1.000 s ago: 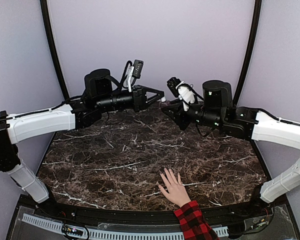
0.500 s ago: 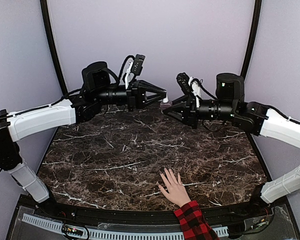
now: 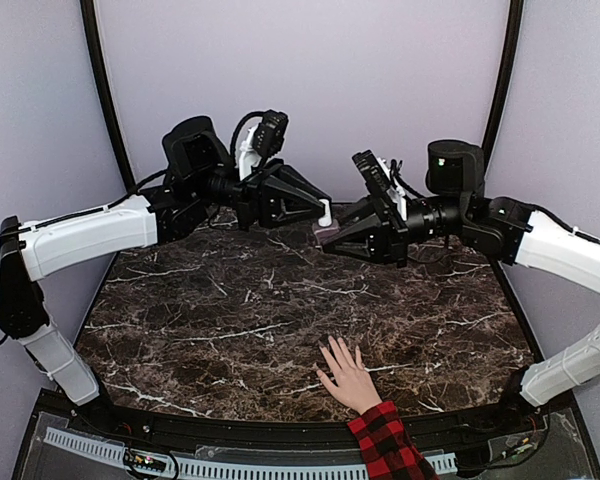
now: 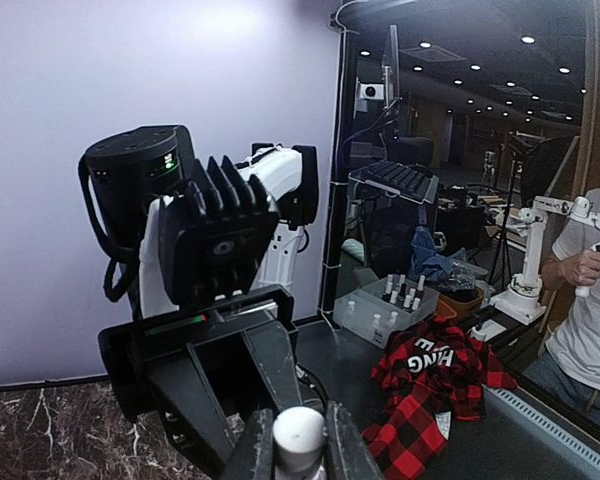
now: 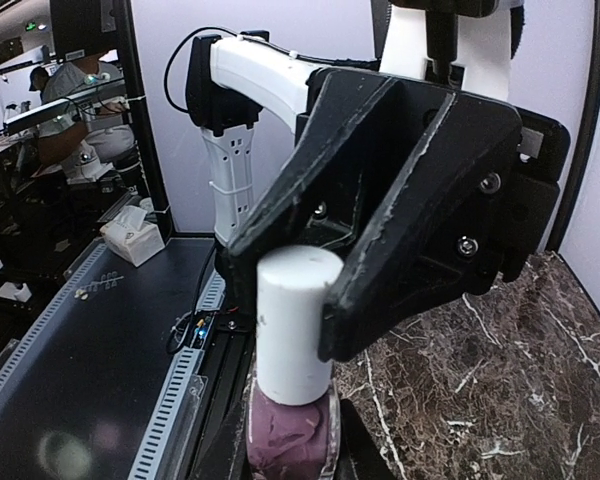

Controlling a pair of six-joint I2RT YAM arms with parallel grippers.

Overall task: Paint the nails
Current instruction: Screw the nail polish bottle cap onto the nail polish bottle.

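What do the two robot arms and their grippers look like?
The left arm and the right arm have white tubular links and round black joint housings, with black cables near the wrists. The left gripper and the right gripper are black with tapering, wedge-shaped fingers.

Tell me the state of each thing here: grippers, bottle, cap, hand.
Left gripper: shut on the cap.
Right gripper: shut on the bottle.
Cap: on the bottle.
Bottle: held above the table.
Hand: flat on the table, fingers spread.
Nails: too small to tell.
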